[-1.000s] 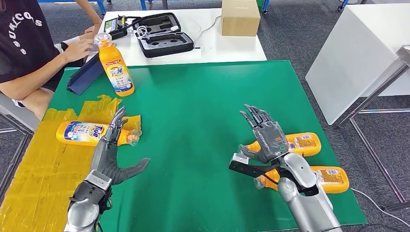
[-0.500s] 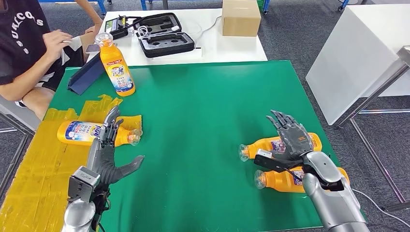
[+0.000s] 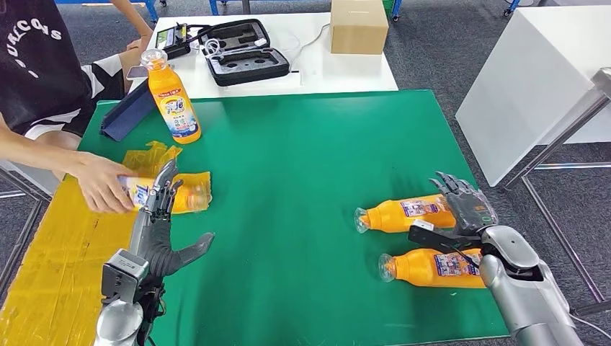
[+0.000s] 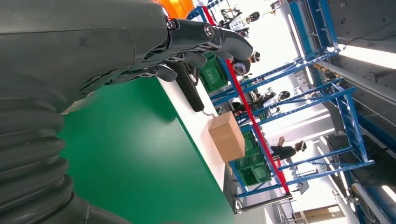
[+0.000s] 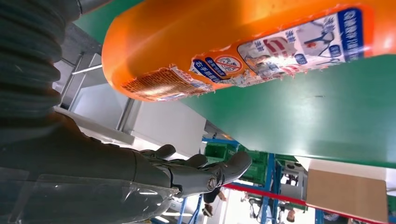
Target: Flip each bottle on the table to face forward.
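Right hand (image 3: 467, 210), fingers released, is hovering over the 3 o'clock bottle (image 3: 403, 215); next, grasping and rotating it.

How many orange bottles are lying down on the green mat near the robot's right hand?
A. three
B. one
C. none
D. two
D: two orange bottles lie on their sides on the green mat, close beside the right hand.
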